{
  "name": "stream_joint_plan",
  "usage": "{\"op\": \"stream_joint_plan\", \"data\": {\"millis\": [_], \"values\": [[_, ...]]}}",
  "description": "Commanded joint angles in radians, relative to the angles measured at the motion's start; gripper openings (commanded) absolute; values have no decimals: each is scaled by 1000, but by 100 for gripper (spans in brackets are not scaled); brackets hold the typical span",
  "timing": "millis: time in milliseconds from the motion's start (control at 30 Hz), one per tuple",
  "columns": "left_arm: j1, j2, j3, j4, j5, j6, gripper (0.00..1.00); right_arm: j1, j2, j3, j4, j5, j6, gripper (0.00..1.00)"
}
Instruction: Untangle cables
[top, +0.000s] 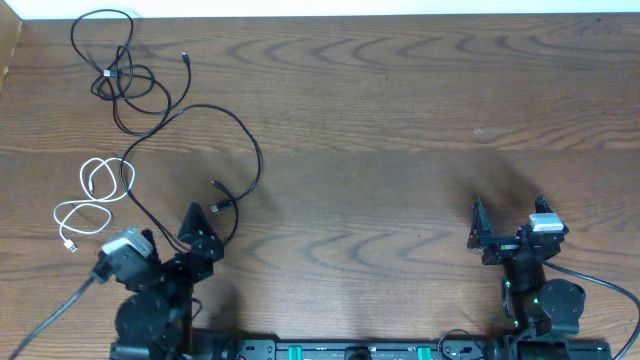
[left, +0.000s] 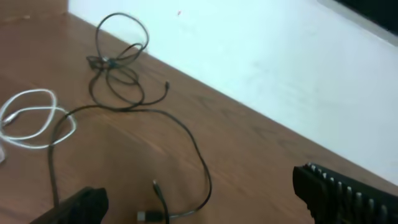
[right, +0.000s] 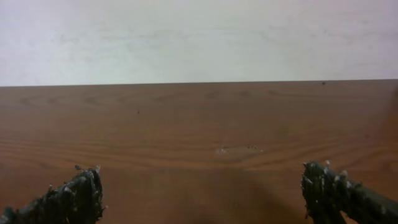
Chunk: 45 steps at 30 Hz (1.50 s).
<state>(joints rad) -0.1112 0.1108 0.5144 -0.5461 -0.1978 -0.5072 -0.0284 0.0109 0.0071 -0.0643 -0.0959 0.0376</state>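
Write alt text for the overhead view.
Three thin cables lie on the left of a wooden table: a coiled black cable at the far corner, a long black cable looping toward the open left gripper, and a white cable coiled near the edge. The right gripper, also open, sits apart over bare wood.

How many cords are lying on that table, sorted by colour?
White: 1, the white cable
Black: 2, the coiled black cable and the long black cable
Total: 3
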Motion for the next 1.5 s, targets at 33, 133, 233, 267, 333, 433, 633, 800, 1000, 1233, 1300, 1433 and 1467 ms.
{"op": "stream_joint_plan", "data": {"millis": [33,133,233,267,333,433,633,800,1000,1233,1300,1433,1467], "values": [[5,-97,-142,118,71,89,99,8,-5,-2,-4,8,-17,99],[5,-109,-261,285,123,148,99,8,-5,-2,-4,8,-17,99],[5,-109,-340,384,132,175,99,8,-5,-2,-4,8,-17,99],[5,-109,-363,406,131,175,99,8,-5,-2,-4,8,-17,99],[5,-109,-410,449,132,192,99,8,-5,-2,-4,8,-17,99],[5,-109,-459,482,132,193,99,8,-5,-2,-4,8,-17,99],[5,-110,-509,524,203,342,99,8,-5,-2,-4,8,-17,99],[5,-110,-511,480,270,455,99,8,-5,-2,-4,8,-17,99],[5,-110,-511,480,298,509,99,8,-5,-2,-4,8,-17,99],[5,-110,-511,481,280,507,99,8,-5,-2,-4,8,-17,99],[5,-110,-511,481,280,507,99,8,-5,-2,-4,8,-17,99],[5,-109,-510,481,280,507,99,8,-5,-2,-4,8,-17,99],[5,-109,-510,481,280,507,99,8,-5,-2,-4,8,-17,99]]}}
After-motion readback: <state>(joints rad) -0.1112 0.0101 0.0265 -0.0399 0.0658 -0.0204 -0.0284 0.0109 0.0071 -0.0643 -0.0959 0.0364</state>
